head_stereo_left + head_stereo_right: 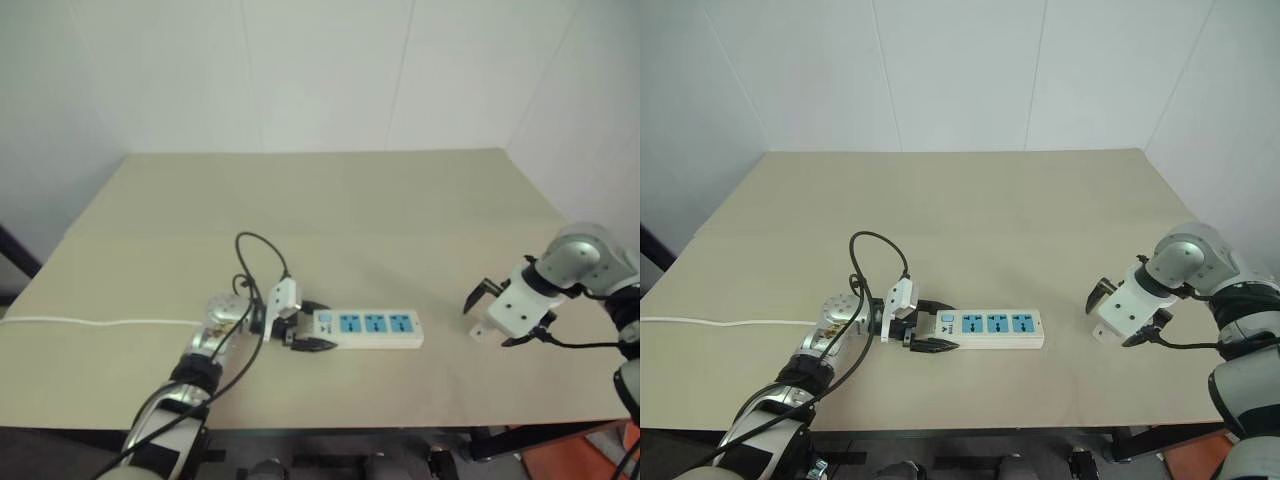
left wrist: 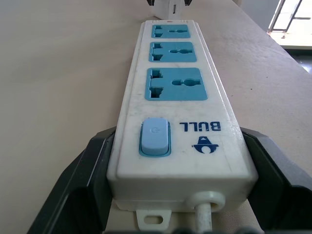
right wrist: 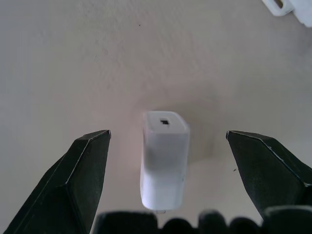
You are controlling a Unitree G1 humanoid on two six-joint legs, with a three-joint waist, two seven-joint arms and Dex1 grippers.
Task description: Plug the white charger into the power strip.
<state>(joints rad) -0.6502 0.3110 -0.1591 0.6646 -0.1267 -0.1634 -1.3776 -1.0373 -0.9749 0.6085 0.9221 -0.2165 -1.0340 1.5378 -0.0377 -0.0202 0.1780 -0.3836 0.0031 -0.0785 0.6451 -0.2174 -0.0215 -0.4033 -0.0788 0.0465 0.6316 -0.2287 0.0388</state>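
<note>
**Strip clamped on my left, charger framed on my right**

My left pincer (image 1: 925, 335) sits at the lower left of the head views, clamped on the switch end of the power strip (image 1: 990, 328). In my left wrist view its 2 black fingers (image 2: 83, 180) press against both long sides of the strip, flanking the blue switch (image 2: 155, 138). The strip lies flat on the bench (image 1: 330, 200), running toward the right of the frame, with 3 blue sockets (image 2: 175, 84) in a row facing up. Its white cord (image 1: 100, 323) trails off to the left edge of the frame along the bench.

My right pincer (image 1: 490, 310) hangs at the right of the head views, well apart from the strip's far end, pointing steeply down with its fingers spread wide. In my right wrist view the white charger (image 3: 165, 158) lies on the bench between the 2 fingers (image 3: 78, 180), touching neither, a clear gap on each side. The small port in its end face is turned toward the top of that frame. In my left wrist view, the charger also appears just beyond the strip's far end, at the top of the frame.
</note>
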